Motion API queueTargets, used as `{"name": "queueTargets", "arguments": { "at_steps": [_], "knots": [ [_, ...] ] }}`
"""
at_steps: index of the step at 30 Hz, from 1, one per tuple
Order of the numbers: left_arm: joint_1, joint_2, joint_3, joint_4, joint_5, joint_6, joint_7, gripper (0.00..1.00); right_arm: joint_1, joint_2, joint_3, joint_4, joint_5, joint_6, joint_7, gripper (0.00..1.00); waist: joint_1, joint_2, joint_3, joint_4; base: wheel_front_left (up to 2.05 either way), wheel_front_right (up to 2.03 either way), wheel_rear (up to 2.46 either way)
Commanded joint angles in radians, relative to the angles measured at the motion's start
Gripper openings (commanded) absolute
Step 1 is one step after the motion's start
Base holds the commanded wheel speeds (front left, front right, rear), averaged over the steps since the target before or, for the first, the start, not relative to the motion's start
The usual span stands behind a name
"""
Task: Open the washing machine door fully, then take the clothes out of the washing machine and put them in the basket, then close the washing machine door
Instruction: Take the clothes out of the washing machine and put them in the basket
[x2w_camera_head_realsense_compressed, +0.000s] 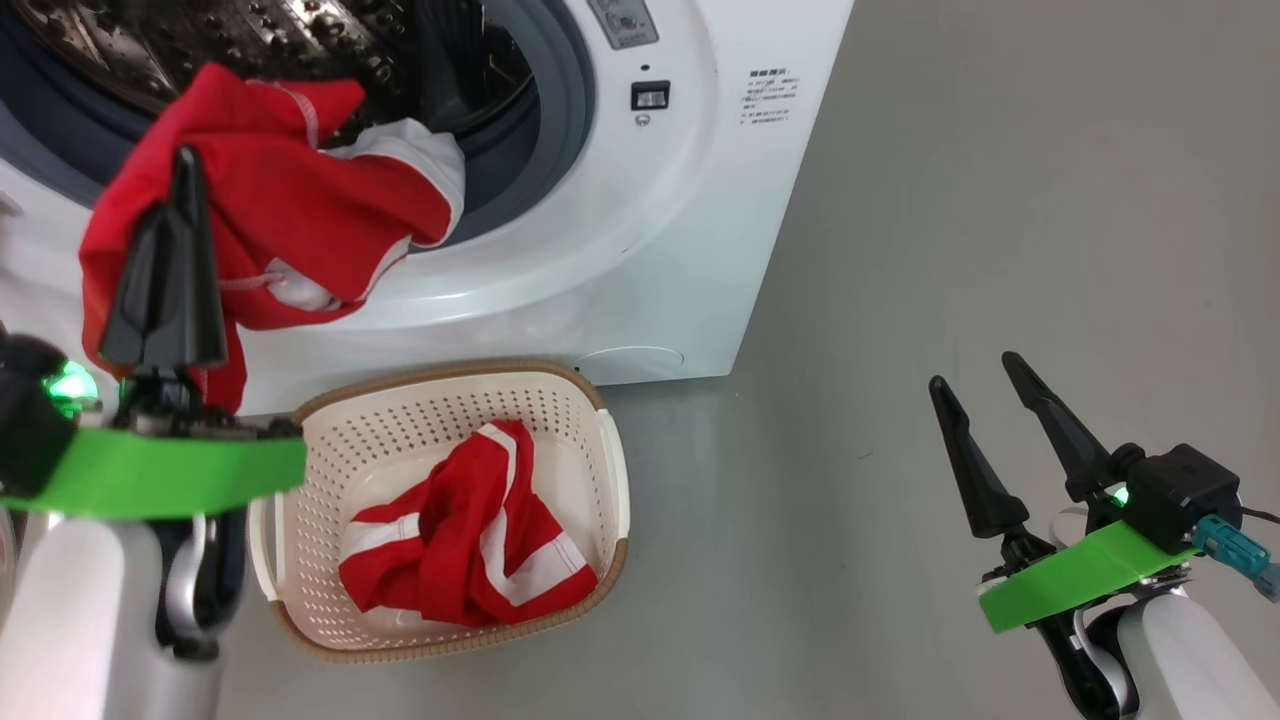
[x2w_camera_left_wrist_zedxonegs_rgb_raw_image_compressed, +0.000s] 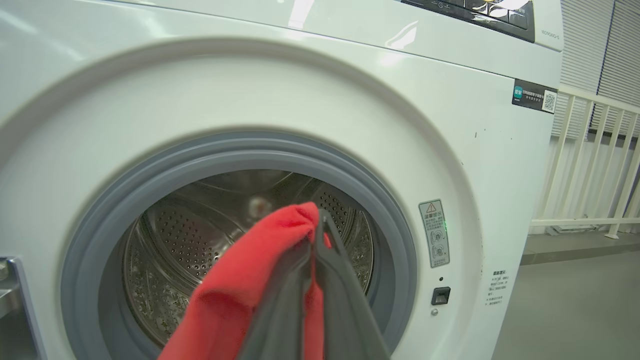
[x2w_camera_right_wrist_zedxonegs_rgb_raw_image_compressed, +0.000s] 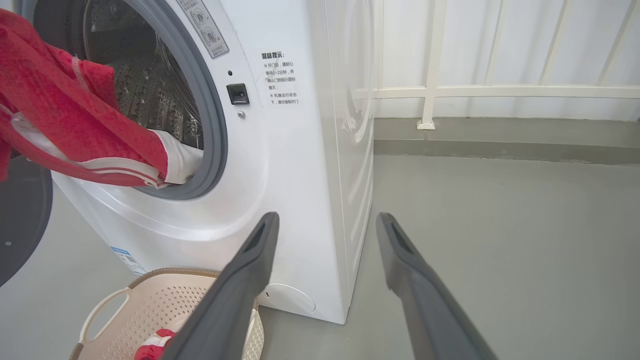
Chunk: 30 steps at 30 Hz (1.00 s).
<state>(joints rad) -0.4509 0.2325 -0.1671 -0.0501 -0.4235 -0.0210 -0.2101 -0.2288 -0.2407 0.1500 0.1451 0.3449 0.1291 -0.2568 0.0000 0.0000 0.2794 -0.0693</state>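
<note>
Grey concrete floor (x2w_camera_head_realsense_compressed: 950, 250) spreads under everything. Nearest on the robot's right side, the right claw (x2w_camera_head_realsense_compressed: 973, 372) hovers above bare floor with its two dark fingers spread wide and nothing between them; in its own wrist view the right claw (x2w_camera_right_wrist_zedxonegs_rgb_raw_image_compressed: 327, 220) frames the machine's lower front corner. On the left side, the left claw (x2w_camera_head_realsense_compressed: 183, 170) has its fingers pressed together on a fold of a red-and-white garment (x2w_camera_head_realsense_compressed: 290, 200). The left wrist view shows that claw (x2w_camera_left_wrist_zedxonegs_rgb_raw_image_compressed: 320, 220) pinching the red cloth (x2w_camera_left_wrist_zedxonegs_rgb_raw_image_compressed: 240, 290) in front of the drum mouth.

Just beyond, the basket (x2w_camera_head_realsense_compressed: 440, 372) stands on the floor, close against the foot of the washing machine (x2w_camera_head_realsense_compressed: 650, 250), with a second garment (x2w_camera_head_realsense_compressed: 470, 540), red with white stripes, crumpled inside it.

Above the basket, the held garment hangs out of the opening, its white-trimmed end draped over the lower part of the grey gasket (x2w_camera_head_realsense_compressed: 560, 110). Behind it lies the dimpled steel drum (x2w_camera_left_wrist_zedxonegs_rgb_raw_image_compressed: 190, 235). The washing machine door (x2w_camera_right_wrist_zedxonegs_rgb_raw_image_compressed: 20, 220) stands swung open, a dark curved edge at the left of the right wrist view.

Farthest back, a white railing (x2w_camera_right_wrist_zedxonegs_rgb_raw_image_compressed: 500, 91) runs along the wall.
</note>
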Motion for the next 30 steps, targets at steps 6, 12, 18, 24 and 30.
{"name": "queueTargets", "arguments": {
  "at_steps": [6,12,18,24,30],
  "knots": [
    [0.09,0.038,0.011,-0.112,0.012,0.022,0.044,0.0,0.002,-0.011,0.017,-0.029,-0.001,0.002,-0.005,1.0,0.0,0.0,0.016,0.0,0.0,0.0,0.0],
    [0.138,0.015,-0.027,-0.005,-0.001,0.008,0.035,0.0,-0.013,-0.004,0.022,-0.03,-0.004,0.002,-0.005,1.0,0.0,0.0,0.036,-0.007,0.0,0.0,0.0],
    [0.111,-0.009,-0.05,0.22,-0.017,-0.022,0.007,0.0,-0.032,0.003,0.025,-0.033,-0.007,0.002,-0.005,1.0,0.0,0.0,0.07,-0.018,0.0,0.0,0.0],
    [0.031,-0.021,-0.075,0.458,-0.009,-0.062,-0.029,0.0,-0.048,0.013,0.025,-0.039,-0.011,0.002,-0.005,1.0,0.0,0.0,0.105,-0.035,0.0,0.0,0.0],
    [-0.059,-0.033,-0.091,0.687,0.002,-0.087,-0.047,0.0,-0.061,0.025,0.026,-0.042,-0.016,0.002,-0.005,1.0,0.0,0.0,0.136,-0.052,0.0,0.0,0.0]
  ]
}}
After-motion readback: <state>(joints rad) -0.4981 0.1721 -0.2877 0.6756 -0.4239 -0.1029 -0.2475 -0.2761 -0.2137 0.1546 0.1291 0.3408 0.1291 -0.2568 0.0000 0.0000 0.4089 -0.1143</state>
